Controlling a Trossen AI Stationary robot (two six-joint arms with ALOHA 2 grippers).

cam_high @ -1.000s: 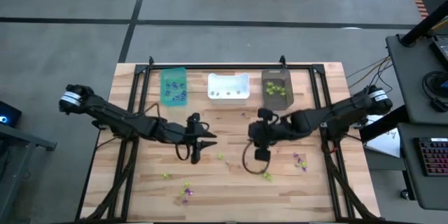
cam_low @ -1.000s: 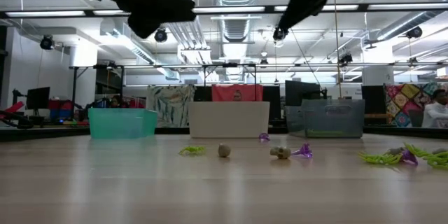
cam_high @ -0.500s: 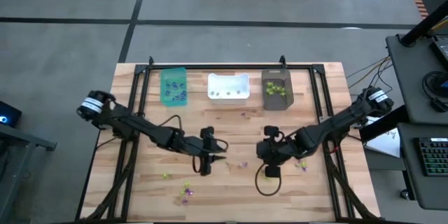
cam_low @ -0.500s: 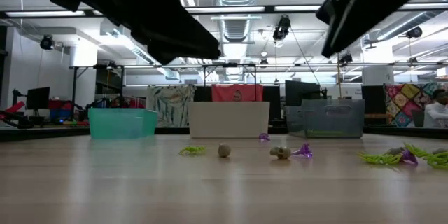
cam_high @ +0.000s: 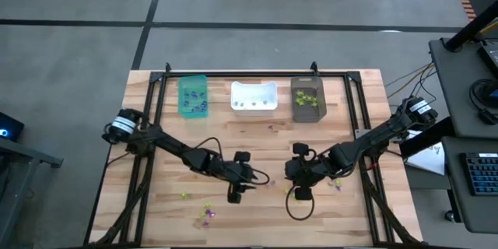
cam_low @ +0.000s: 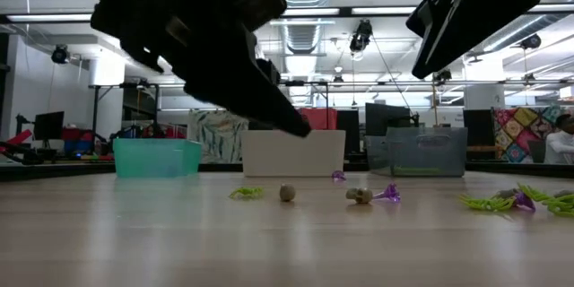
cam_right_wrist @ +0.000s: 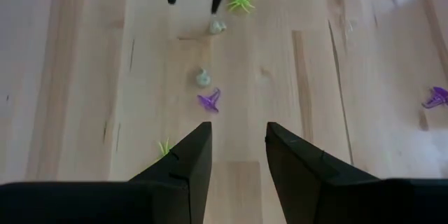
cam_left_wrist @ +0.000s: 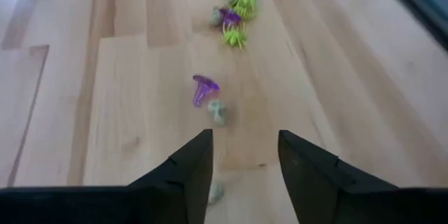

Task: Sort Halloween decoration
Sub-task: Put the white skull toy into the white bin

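A wooden table (cam_high: pixel 156 210) seen from above holds tiny Halloween trinkets scattered across its near half, with three small bins along the far edge: a teal bin (cam_high: pixel 193 96) with purple pieces, a white bin (cam_high: pixel 254 96) with pale pieces, and a dark brown bin (cam_high: pixel 307 99) with lime-green pieces. The left gripper (cam_left_wrist: pixel 241 157) hangs over the table's middle, fingers spread with nothing between them; just beyond lie a pale skull-like trinket (cam_left_wrist: pixel 218 112) and a purple trinket (cam_left_wrist: pixel 204 88), the purple one's long axis running away from the fingers, wide end farthest. Farther off sits a cluster of green and purple trinkets (cam_left_wrist: pixel 234 19). The right gripper (cam_right_wrist: pixel 236 147) hovers nearby, fingers also spread and empty, facing the left gripper. No readable writing or labels show on the trinkets or bins.
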